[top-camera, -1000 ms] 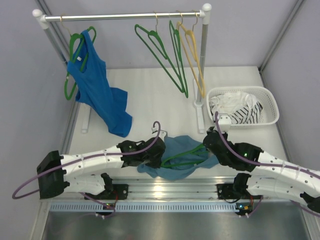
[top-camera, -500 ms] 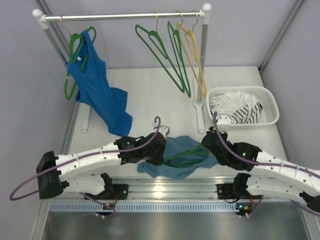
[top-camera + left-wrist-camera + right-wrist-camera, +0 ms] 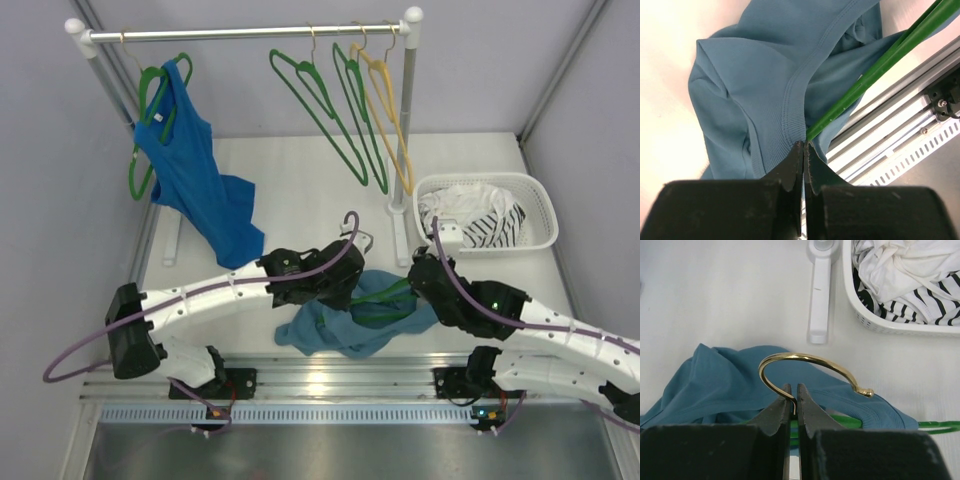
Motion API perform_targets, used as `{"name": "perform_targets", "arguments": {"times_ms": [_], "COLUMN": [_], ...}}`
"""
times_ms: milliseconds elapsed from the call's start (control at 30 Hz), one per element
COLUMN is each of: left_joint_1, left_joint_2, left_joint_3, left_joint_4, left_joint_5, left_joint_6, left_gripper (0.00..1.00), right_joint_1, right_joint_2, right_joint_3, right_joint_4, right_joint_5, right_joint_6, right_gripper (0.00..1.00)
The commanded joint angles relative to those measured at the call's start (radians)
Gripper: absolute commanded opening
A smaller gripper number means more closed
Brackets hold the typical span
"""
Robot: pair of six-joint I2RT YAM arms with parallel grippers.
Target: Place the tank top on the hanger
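Observation:
The muted teal tank top point(image 3: 345, 318) lies crumpled on the table near the front edge, with the green hanger point(image 3: 385, 297) partly inside it. My left gripper point(image 3: 340, 290) is shut on the top's ribbed edge point(image 3: 792, 117), right beside a green hanger bar point(image 3: 867, 77). My right gripper point(image 3: 420, 272) is shut on the stem of the hanger's brass hook point(image 3: 807, 365); the green bar point(image 3: 940, 426) shows under the cloth point(image 3: 715, 385). Most of the hanger is hidden by fabric.
A rail point(image 3: 240, 33) at the back holds a royal-blue top point(image 3: 195, 180) on a green hanger, two bare green hangers point(image 3: 340, 110) and a yellow one point(image 3: 390, 110). A white basket point(image 3: 535, 190) of striped cloth stands at the right. An aluminium rail point(image 3: 900, 120) runs along the front edge.
My left gripper has moved right and slightly back, dragging the top's edge over the hanger; the cloth has bunched toward the middle. My right gripper has stayed almost still.

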Motion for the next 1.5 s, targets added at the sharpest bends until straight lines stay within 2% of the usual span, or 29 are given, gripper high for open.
{"name": "perform_targets", "arguments": {"times_ms": [0, 467, 633, 700, 733, 833, 867, 967, 1167, 1400, 1433, 1467], "left_joint_1": [0.007, 0.111, 0.138, 0.138, 0.139, 0.141, 0.141, 0.141, 0.141, 0.141, 0.141, 0.141], "left_joint_2": [0.027, 0.138, 0.158, 0.155, 0.150, 0.119, 0.110, 0.058, -0.127, -0.264, -0.272, -0.278], "left_joint_3": [0.106, 0.332, 0.375, 0.384, 0.385, 0.390, 0.393, 0.378, 0.309, 0.189, 0.177, 0.154], "left_joint_4": [-0.030, -0.127, -0.144, -0.147, -0.145, -0.118, -0.109, -0.050, 0.033, -0.015, -0.015, -0.016], "left_joint_5": [-0.023, 0.034, 0.122, 0.142, 0.144, 0.188, 0.198, 0.241, 0.228, 0.276, 0.280, 0.309], "left_joint_6": [0.060, 0.181, 0.209, 0.218, 0.220, 0.236, 0.241, 0.261, 0.324, 0.399, 0.401, 0.407], "left_gripper": [0.00, 0.00, 0.00, 0.07, 0.16, 0.32, 0.41, 0.52, 0.58, 0.61, 0.79, 0.82], "right_joint_1": [0.009, 0.022, 0.028, 0.029, 0.029, 0.032, 0.032, 0.034, 0.036, 0.036, 0.037, 0.036], "right_joint_2": [-0.008, -0.018, -0.018, -0.020, -0.023, -0.029, -0.032, -0.035, -0.055, -0.078, -0.080, -0.080], "right_joint_3": [0.075, 0.144, 0.185, 0.195, 0.198, 0.204, 0.205, 0.207, 0.212, 0.231, 0.235, 0.242], "right_joint_4": [0.048, 0.060, 0.054, 0.055, 0.055, 0.059, 0.057, 0.057, 0.048, 0.017, 0.016, 0.011], "right_joint_5": [0.004, -0.018, -0.018, -0.019, -0.022, -0.035, -0.036, -0.045, -0.064, -0.081, -0.081, -0.082], "right_joint_6": [-0.021, -0.074, -0.093, -0.097, -0.097, -0.098, -0.101, -0.101, -0.101, -0.107, -0.110, -0.112], "right_gripper": [0.00, 0.00, 0.00, 0.00, 0.00, 0.00, 0.00, 0.00, 0.00, 0.00, 0.00, 0.00]}}
